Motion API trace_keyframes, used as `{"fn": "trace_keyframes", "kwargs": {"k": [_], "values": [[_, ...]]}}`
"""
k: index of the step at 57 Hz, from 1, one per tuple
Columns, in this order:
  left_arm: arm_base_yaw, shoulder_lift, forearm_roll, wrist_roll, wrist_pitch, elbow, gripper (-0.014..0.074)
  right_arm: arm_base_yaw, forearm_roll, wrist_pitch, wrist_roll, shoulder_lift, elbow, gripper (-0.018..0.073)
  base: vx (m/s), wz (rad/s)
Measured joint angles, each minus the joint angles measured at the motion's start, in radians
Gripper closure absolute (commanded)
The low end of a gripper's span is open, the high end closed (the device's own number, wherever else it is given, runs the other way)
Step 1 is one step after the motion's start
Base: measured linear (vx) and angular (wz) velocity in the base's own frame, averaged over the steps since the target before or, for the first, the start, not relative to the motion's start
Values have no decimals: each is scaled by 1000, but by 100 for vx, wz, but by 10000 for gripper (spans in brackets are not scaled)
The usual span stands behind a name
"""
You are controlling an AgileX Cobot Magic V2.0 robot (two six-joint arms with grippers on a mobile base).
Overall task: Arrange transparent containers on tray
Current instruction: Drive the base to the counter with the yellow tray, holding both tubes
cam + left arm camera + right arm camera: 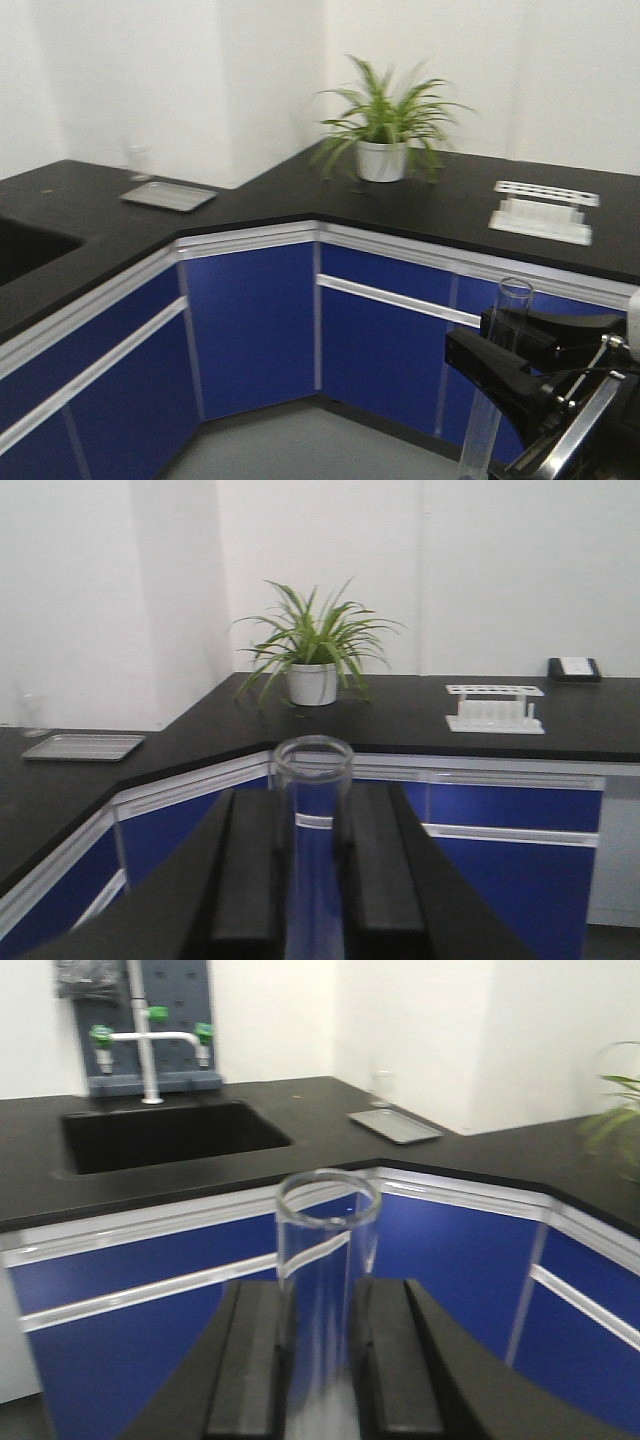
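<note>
Left jaws grip upright left tube; right jaws grip right tube, rims poking above

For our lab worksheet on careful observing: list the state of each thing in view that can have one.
left gripper: shut on glass tube, held upright
right gripper: shut on second glass tube, held upright
tray: lying flat, nothing on it
cabinet doors: shut
tap: no water running
</note>
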Motion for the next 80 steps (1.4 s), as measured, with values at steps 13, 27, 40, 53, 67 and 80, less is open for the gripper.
{"fn": "trace_keyframes", "kwargs": {"k": [13,27,40,53,67,80], "values": [[0,0,0,0,0,0,482,0,0,0,0,0,0,432,-7,61],[0,-3,0,0,0,0,482,0,0,0,0,0,0,432,1,55],[0,-3,0,0,0,0,482,0,0,0,0,0,0,432,9,51],[0,-3,0,0,0,0,482,0,0,0,0,0,0,432,14,55],[0,-3,0,0,0,0,482,0,0,0,0,0,0,432,17,61],[0,-3,0,0,0,0,482,0,0,0,0,0,0,432,20,59]]}}
